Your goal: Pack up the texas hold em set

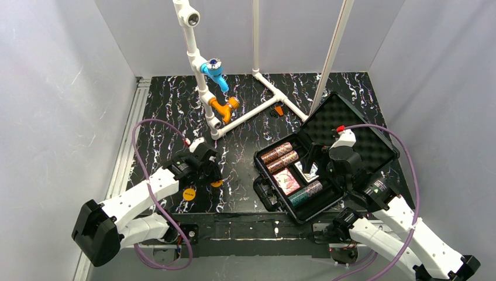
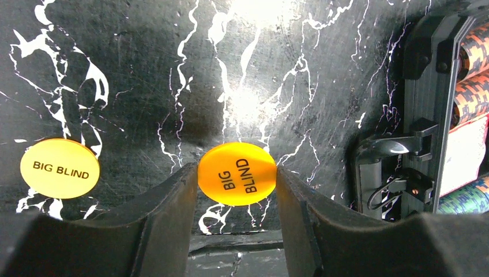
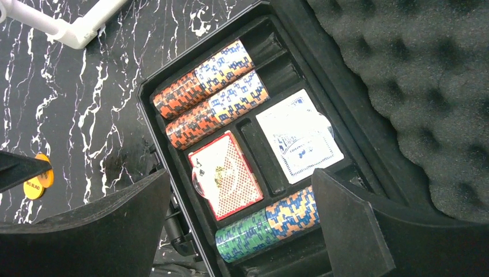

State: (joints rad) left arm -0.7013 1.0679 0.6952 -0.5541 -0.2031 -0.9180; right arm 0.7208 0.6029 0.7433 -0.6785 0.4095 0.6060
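The black case point(image 1: 266, 196) lies open at right, its foam-lined lid point(image 1: 357, 126) tilted back. Its tray holds two red-brown chip rolls point(image 3: 207, 101), a green and blue roll point(image 3: 268, 225), a red card deck point(image 3: 228, 173) and a white deck point(image 3: 297, 135). My right gripper point(image 3: 241, 179) hovers open over the tray, holding nothing. My left gripper point(image 2: 236, 173) is low over the table left of the case, and its fingers touch both edges of an orange "BIG BLIND" disc point(image 2: 237, 174). A second, yellower "BIG BLIND" disc point(image 2: 59, 168) lies flat to its left.
A white pipe frame point(image 1: 202, 76) with blue and orange fittings stands at the back centre, and its base pipes point(image 1: 263, 105) run across the table behind the case. The case handle and latches point(image 2: 398, 167) face my left gripper. Grey walls enclose the table.
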